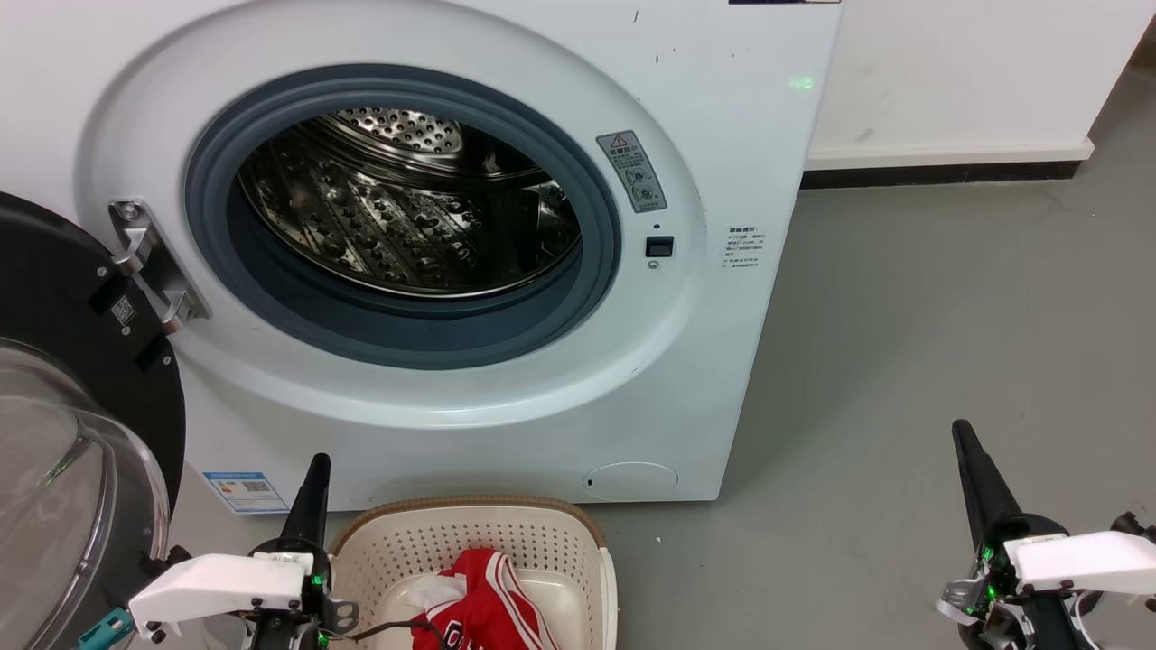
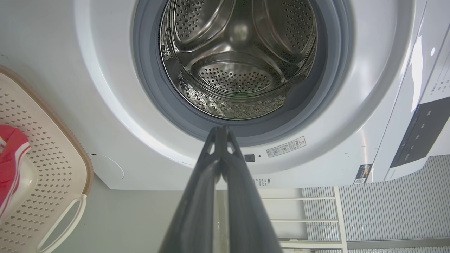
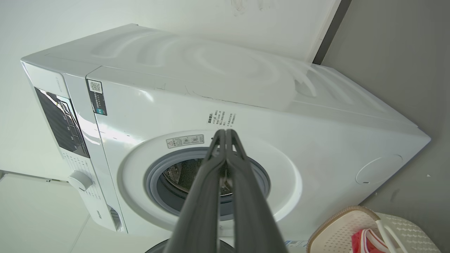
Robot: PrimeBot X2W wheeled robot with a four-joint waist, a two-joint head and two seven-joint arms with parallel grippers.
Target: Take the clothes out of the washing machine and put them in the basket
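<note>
Your grippers low and empty, clothes (image 1: 483, 600) in the basket (image 1: 542, 534)

Your left gripper (image 1: 312, 506) and right gripper (image 1: 980, 478) point forward, each with its dark fingers pressed together on nothing. The red, white-trimmed heap sits in perforated cream plastic (cut off at the head view's lower edge), just before the washing machine (image 1: 506, 433), whose dimpled steel drum (image 1: 406, 226) gleams.

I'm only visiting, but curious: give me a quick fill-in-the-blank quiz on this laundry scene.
The washing machine has a drum that is ___.
The red clothes lie in the ___.
The machine's door stands ___.
The left gripper and right gripper are both ___, holding nothing.
Missing words: empty; basket; open; shut.
</note>
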